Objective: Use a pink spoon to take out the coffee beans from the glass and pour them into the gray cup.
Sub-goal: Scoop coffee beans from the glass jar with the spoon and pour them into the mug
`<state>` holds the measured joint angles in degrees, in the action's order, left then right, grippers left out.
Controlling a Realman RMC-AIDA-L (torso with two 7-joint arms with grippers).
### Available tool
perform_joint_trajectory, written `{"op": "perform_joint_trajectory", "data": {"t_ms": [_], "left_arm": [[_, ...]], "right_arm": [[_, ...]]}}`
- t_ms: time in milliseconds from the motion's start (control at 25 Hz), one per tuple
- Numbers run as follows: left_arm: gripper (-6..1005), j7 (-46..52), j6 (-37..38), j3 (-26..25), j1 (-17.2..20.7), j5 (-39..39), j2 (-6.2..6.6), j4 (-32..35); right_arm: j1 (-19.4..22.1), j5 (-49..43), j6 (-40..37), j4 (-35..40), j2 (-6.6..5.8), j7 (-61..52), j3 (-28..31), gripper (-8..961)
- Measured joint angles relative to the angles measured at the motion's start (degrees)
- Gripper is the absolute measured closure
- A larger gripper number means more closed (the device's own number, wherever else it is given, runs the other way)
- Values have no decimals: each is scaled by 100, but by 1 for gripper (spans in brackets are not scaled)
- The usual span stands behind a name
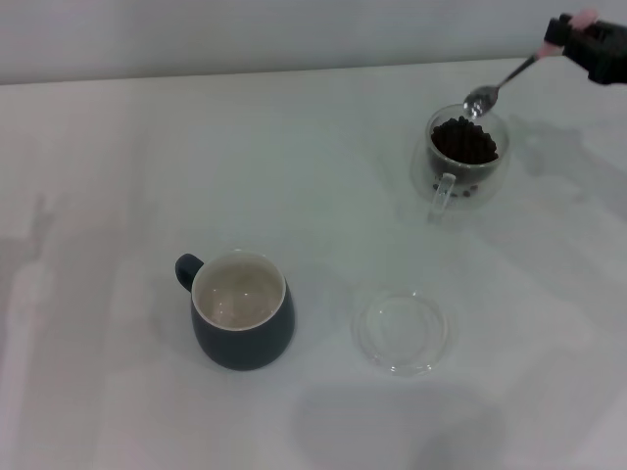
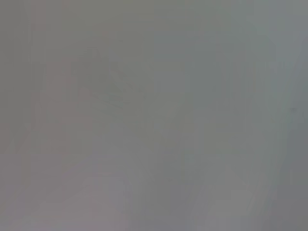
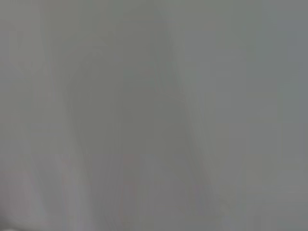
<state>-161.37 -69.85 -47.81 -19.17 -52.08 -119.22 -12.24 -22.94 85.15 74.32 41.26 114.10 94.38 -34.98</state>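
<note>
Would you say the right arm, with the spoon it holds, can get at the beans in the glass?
Probably yes: the right gripper holds the pink spoon with its bowl at the far rim of the glass, whose mouth is open above the coffee beans.

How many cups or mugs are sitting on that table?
2. The gray cup stands near the front left; the glass, full of coffee beans, stands at the back right. The flat glass dish isn't counted.

Open table (image 1: 118, 147) between glass (image 1: 460, 157) and gray cup (image 1: 243, 311); clear dish (image 1: 402, 329) just beside the cup.
</note>
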Motion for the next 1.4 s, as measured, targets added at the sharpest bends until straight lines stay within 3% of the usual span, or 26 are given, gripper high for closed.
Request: {"op": "perform_joint_trajectory", "data": {"t_ms": [840, 1400], "left_arm": [[117, -1, 140, 0, -179, -118, 13, 221], [116, -18, 139, 0, -202, -118, 2, 301]], "right_arm": [[26, -172, -513, -446, 87, -50, -312, 808], [-43, -113, -561, -611, 75, -1601, -300, 808]]}}
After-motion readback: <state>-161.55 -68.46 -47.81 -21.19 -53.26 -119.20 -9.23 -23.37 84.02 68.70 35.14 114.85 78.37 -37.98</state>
